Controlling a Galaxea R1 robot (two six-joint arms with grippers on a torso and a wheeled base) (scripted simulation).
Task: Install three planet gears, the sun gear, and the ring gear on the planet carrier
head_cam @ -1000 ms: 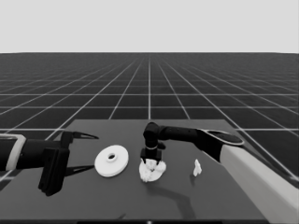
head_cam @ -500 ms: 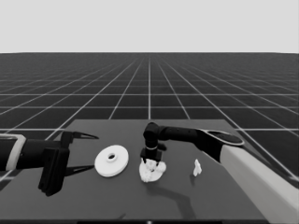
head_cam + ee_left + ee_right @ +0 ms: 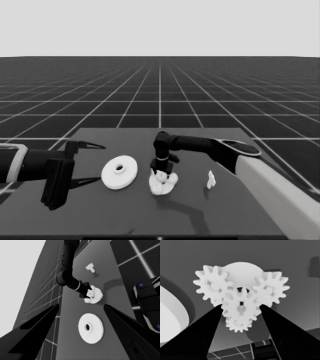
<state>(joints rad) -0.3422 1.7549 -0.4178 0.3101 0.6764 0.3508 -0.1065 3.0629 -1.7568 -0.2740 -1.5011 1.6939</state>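
Over the smaller round part [image 3: 162, 186], your right gripper [image 3: 161, 172] pinches the sun gear [image 3: 241, 308].
Straight below: centre hole, between planet gears [image 3: 212, 287]; left gripper [image 3: 85, 162] open, waiting.

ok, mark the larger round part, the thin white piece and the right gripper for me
larger round part [image 3: 119, 172]: head view, flat top face beside its hub.
thin white piece [image 3: 211, 180]: head view, middle of its body.
right gripper [image 3: 241, 308]: right wrist view, between the fingertips, at the centre gear.

No text, label, brand, number or sign can be read on anything in these views.
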